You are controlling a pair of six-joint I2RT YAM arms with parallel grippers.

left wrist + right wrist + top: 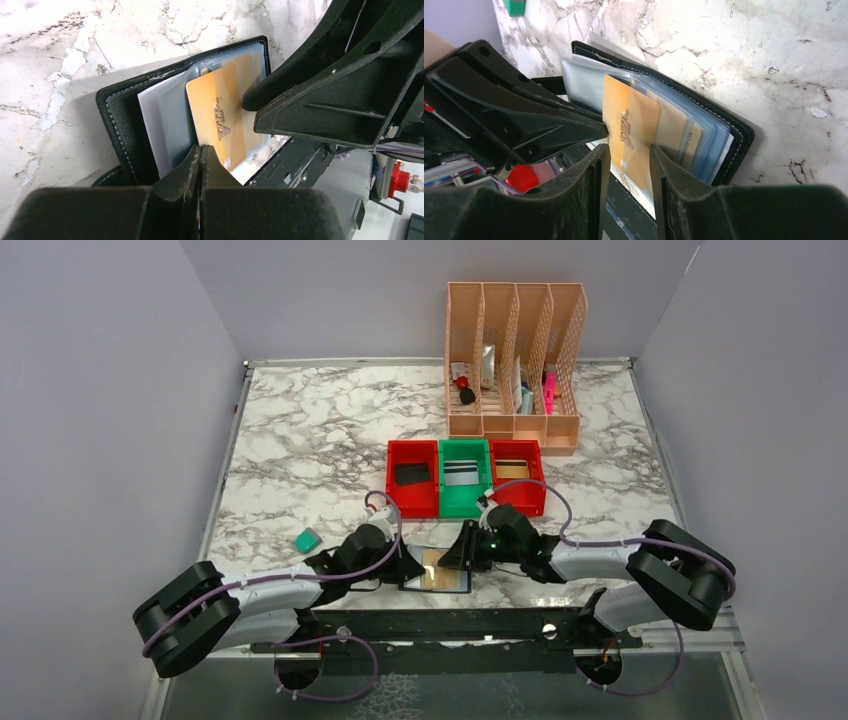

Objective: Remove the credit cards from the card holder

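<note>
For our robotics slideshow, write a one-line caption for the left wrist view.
Shut left gripper at the edge of the gold VIP card in the open card holder; right gripper touching it.

Peach organiser [513,426] rear; teal blk [307,539] L.

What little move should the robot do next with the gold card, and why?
Probably slide the gold card gently out of the card holder with the left end effector. Its fingers look shut on the card's edge. The card seems to sit partly in a clear sleeve, and the right end effector straddles it, open.
</note>
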